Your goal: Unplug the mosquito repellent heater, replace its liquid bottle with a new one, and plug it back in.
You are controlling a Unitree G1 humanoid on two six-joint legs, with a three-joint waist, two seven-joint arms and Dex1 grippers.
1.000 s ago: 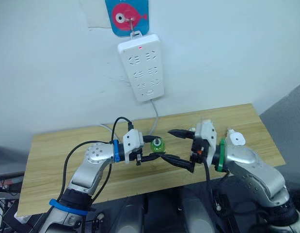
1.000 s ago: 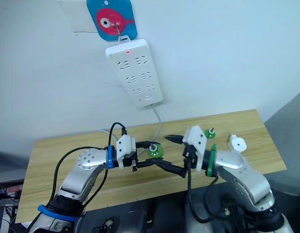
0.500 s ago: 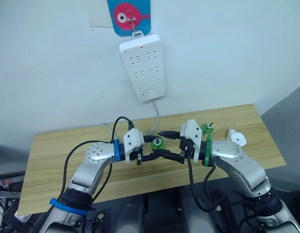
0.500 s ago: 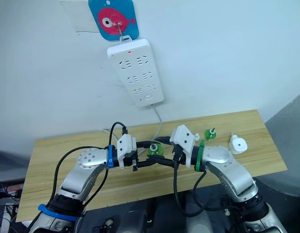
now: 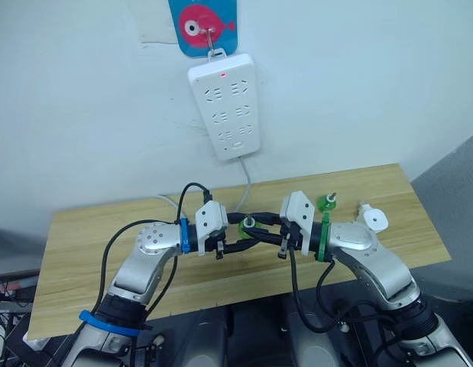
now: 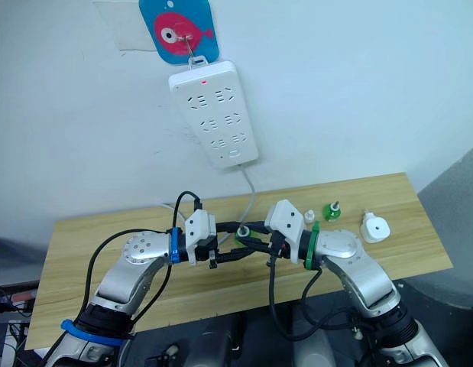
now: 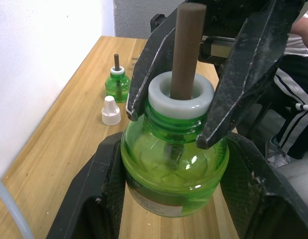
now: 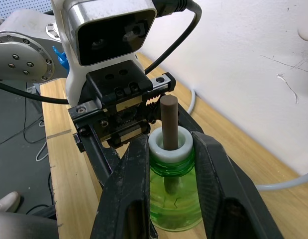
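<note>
A green bottle (image 7: 174, 164) with a white collar and brown wick was held above the wooden table (image 5: 91, 229). It was clamped round its body by the left gripper (image 5: 238, 235), whose jaws were spread only as wide as the bottle. The right gripper (image 8: 169, 164) was closed narrowly on the bottle's neck, its fingers (image 7: 233, 74) touching just under the collar. The white heater (image 6: 374, 228) stood unplugged at the right of the table, well apart from the power strip (image 6: 213, 115) on the wall. Between heater and grippers stood a second green bottle (image 6: 332, 210) and, just left of it, a small white cap (image 6: 309, 217).
</note>
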